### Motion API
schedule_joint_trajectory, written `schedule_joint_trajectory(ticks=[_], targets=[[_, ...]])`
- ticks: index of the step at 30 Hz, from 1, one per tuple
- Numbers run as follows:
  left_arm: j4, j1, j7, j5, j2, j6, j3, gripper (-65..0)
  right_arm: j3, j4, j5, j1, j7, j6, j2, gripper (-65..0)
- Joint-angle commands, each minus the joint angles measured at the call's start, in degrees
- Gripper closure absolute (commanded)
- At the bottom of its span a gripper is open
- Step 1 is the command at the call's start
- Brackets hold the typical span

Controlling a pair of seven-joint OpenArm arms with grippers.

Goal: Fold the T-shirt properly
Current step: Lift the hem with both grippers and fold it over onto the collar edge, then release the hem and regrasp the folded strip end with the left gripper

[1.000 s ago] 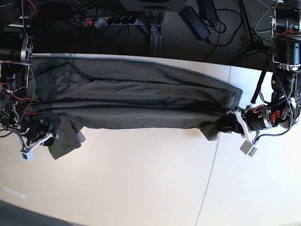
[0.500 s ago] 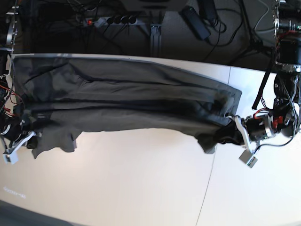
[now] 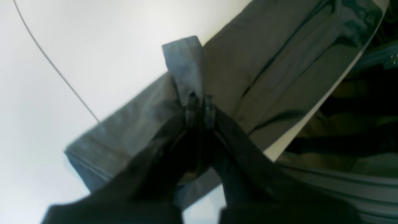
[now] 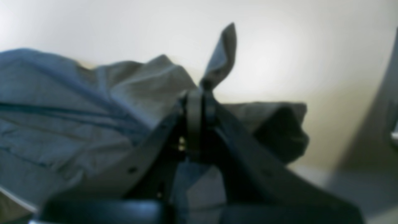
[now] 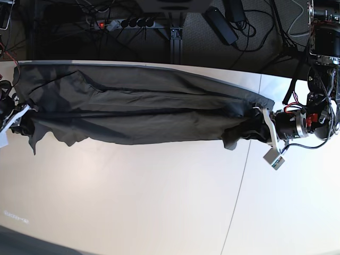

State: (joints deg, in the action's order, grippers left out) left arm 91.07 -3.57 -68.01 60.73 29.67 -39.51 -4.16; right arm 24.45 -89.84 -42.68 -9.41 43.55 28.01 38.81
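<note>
My left hand [image 3: 199, 107] and right hand [image 4: 199, 93] each pinch one end of the T-shirt [image 5: 143, 111], stretched across the white worktop [image 5: 159, 202]. Each grips only a small tuck of cloth, so I judge a harder pull could slip it free.

T-shirt [image 5: 143, 109]: plain dark olive-grey, no print; looks blue-grey in wrist views. Table [image 5: 133, 202]: white/cream w/ thin dark seam line. Left gripper [image 5: 261, 127]: black body, black fingers, red wiring behind. Right gripper [image 5: 21, 112]: black w/ black fingers. Power strip [image 5: 127, 23]: grey, red switch. Floor: dark.
</note>
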Motion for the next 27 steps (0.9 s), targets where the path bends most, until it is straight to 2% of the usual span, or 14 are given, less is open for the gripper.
schedule_joint_trajectory(ticks=[1,8,12,14,15,16,17,18,19,20,22,27], targets=[[0.83,-0.98,0.13,1.14,0.85,-0.49,0.39,0.0,1.62,-1.42,-0.85,-1.16,-1.05,3.54,1.33,0.0],[0.83,-0.98,-1.68,0.76,0.85,-0.49,0.39,0.0,3.56,-1.90,-1.29,-7.63,-1.09,3.52,0.92,0.0],[0.83,-1.01,-2.99,0.72,0.85,-0.49,0.39,0.0,3.56,-1.86,-1.18,-9.18,-1.20,3.50,-0.94,0.0],[0.83,-1.01,-2.97,0.70,0.85,-0.49,0.39,-16.7,3.56,-1.86,-0.52,-9.18,-1.75,3.50,-2.10,0.0],[0.83,-1.01,-2.95,0.70,0.85,-0.49,0.37,-25.7,3.56,-1.86,0.17,-9.16,-1.81,3.50,-2.67,-2.3],[0.83,-1.01,-2.97,0.33,0.85,-0.49,0.39,-32.6,3.56,-1.86,0.50,-9.20,-1.97,3.50,-2.97,-12.5],[0.83,-1.01,-2.95,-0.70,0.85,-0.49,0.39,-36.4,3.56,-1.86,0.72,-9.18,-1.97,3.50,-3.17,-23.6],[0.83,-1.03,-2.89,-1.92,0.85,-0.49,0.39,-36.8,3.56,-1.86,0.76,-9.16,-1.99,3.48,-3.30,-33.1],[0.83,-1.03,-2.67,-3.02,0.90,-0.49,0.63,-36.8,3.56,-1.88,0.90,-9.07,-2.12,3.48,-3.32,-39.4],[0.83,-1.01,-2.16,-3.98,1.01,-0.49,1.14,-36.8,3.65,-1.88,1.09,-9.01,-2.25,3.43,-3.30,-41.7],[0.83,-1.01,-1.09,-5.88,0.98,-0.49,3.76,-36.7,4.31,-2.10,1.33,-8.66,-2.84,3.30,-3.37,-41.6],[0.83,-0.81,0.57,-7.30,1.03,1.40,17.22,-36.7,9.62,-4.39,-0.61,-8.22,-3.02,3.32,-3.74,-41.5]])
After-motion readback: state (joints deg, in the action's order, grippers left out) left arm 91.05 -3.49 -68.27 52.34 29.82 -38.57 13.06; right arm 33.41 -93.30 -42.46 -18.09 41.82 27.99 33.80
